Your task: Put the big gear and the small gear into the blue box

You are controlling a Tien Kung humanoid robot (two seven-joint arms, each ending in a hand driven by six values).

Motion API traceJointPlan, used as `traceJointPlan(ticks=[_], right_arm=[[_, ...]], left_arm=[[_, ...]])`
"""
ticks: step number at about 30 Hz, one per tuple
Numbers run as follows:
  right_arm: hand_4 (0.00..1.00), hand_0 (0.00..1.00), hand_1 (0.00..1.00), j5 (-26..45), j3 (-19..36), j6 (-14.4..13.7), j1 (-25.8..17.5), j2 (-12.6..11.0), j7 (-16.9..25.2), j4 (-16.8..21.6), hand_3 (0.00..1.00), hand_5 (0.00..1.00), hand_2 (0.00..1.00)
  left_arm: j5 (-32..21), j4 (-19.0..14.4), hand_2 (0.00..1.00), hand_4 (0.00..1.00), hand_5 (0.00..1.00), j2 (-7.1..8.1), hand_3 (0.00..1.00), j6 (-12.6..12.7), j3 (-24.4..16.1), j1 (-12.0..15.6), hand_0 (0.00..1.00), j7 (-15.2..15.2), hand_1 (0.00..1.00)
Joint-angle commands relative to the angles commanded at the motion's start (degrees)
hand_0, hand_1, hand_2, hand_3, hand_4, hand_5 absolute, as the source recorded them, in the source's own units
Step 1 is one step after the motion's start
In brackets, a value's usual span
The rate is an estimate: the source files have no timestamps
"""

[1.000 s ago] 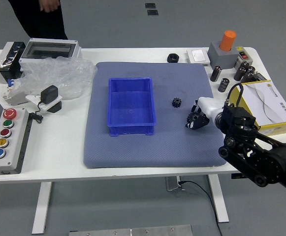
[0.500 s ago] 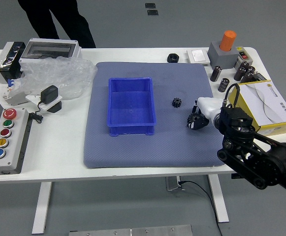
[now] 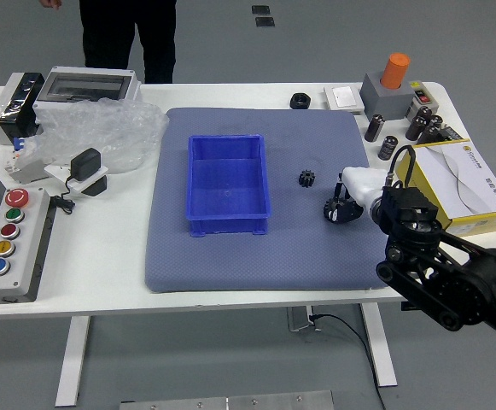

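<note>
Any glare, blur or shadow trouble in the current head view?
Head view: light looks soft and even; pale glints on the clear plastic bag; dark parts of the right hand blend into the big gear, so contact is unreadable; small gear stands out against the mat; no obvious motion blur.

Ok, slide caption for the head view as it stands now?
Right hand at the big gear, with the small gear on the mat and the blue box empty.
</note>
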Motion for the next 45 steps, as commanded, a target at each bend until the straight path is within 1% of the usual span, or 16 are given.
traceJointPlan(ticks=[3,7,8,13,14,19,20,25,26,31,37,38,43,44,45], right_arm=[[0.802,0.629,0.530,1.21,0.38,0.48,0.12,-0.21,-0.23,0.46,0.611,0.345,0.570],[0.802,0.629,0.530,4.27,1.14,2.81,0.43,-0.65,-1.60,1.83,0.611,0.345,0.570],[0.811,0.608,0.577,4.87,1.52,3.65,0.57,-0.75,-2.11,2.45,0.720,0.345,0.664],[0.811,0.608,0.577,5.74,2.64,6.33,1.11,-1.10,-2.11,5.03,0.720,0.345,0.664],[0.835,0.618,0.594,5.72,2.76,6.69,1.15,-1.11,-2.11,5.43,0.769,0.349,0.687],[0.835,0.618,0.594,5.25,3.41,7.91,1.25,-1.04,-2.11,6.61,0.769,0.349,0.687],[0.843,0.641,0.611,5.15,3.48,8.05,1.27,-1.03,-2.11,6.67,0.823,0.359,0.714],[0.843,0.641,0.611,4.67,3.57,8.44,1.17,-0.92,-2.11,6.25,0.823,0.359,0.714],[0.848,0.655,0.618,4.42,3.53,8.50,1.11,-0.87,-2.11,6.04,0.847,0.361,0.729],[0.848,0.655,0.618,3.42,3.22,8.24,0.83,-0.66,-2.11,4.84,0.847,0.361,0.729],[0.844,0.658,0.621,2.31,2.63,7.37,0.47,-0.38,-2.11,2.79,0.846,0.353,0.730],[0.870,0.665,0.621,2.11,2.49,7.16,0.43,-0.32,-2.11,2.50,0.841,0.397,0.727],[0.870,0.665,0.621,1.29,2.16,6.32,0.35,0.00,-2.11,1.66,0.841,0.397,0.727],[0.875,0.662,0.611,1.16,2.05,6.05,0.33,0.09,-2.11,1.43,0.819,0.402,0.712],[0.875,0.662,0.611,1.06,1.96,5.84,0.31,0.14,-2.11,1.26,0.819,0.402,0.712]], left_arm=[[0.05,0.00,0.808,0.631,0.280,0.03,0.837,-0.01,-0.04,0.00,0.814,-0.01,0.800],[0.09,0.00,0.808,0.631,0.280,0.06,0.837,-0.02,-0.09,0.02,0.814,-0.01,0.800],[0.10,0.00,0.808,0.631,0.280,0.06,0.837,-0.02,-0.09,0.05,0.814,0.00,0.800],[0.23,0.00,0.808,0.631,0.280,0.10,0.837,-0.05,-0.18,0.13,0.814,0.01,0.800],[0.26,0.00,0.808,0.632,0.280,0.11,0.837,-0.05,-0.21,0.14,0.814,0.01,0.800],[0.40,0.00,0.808,0.632,0.280,0.12,0.837,-0.10,-0.33,0.13,0.814,0.00,0.800],[0.42,0.00,0.808,0.631,0.279,0.13,0.837,-0.10,-0.34,0.13,0.814,0.00,0.800],[0.43,0.00,0.808,0.631,0.279,0.13,0.837,-0.11,-0.32,0.17,0.814,0.02,0.800],[0.43,0.00,0.808,0.631,0.280,0.12,0.837,-0.11,-0.32,0.18,0.814,0.02,0.800],[0.44,0.00,0.808,0.631,0.280,0.08,0.837,-0.11,-0.32,0.17,0.814,0.01,0.800],[0.36,0.00,0.808,0.631,0.280,0.01,0.837,-0.10,-0.28,0.19,0.814,0.00,0.800],[0.33,0.00,0.808,0.631,0.280,0.01,0.837,-0.09,-0.26,0.20,0.814,0.00,0.800],[0.30,0.00,0.808,0.631,0.280,-0.02,0.837,-0.08,-0.26,0.16,0.814,-0.02,0.800],[0.30,0.00,0.808,0.631,0.280,-0.04,0.836,-0.09,-0.25,0.13,0.814,-0.03,0.800],[0.29,0.00,0.808,0.631,0.280,-0.05,0.836,-0.09,-0.25,0.11,0.814,-0.03,0.800]])
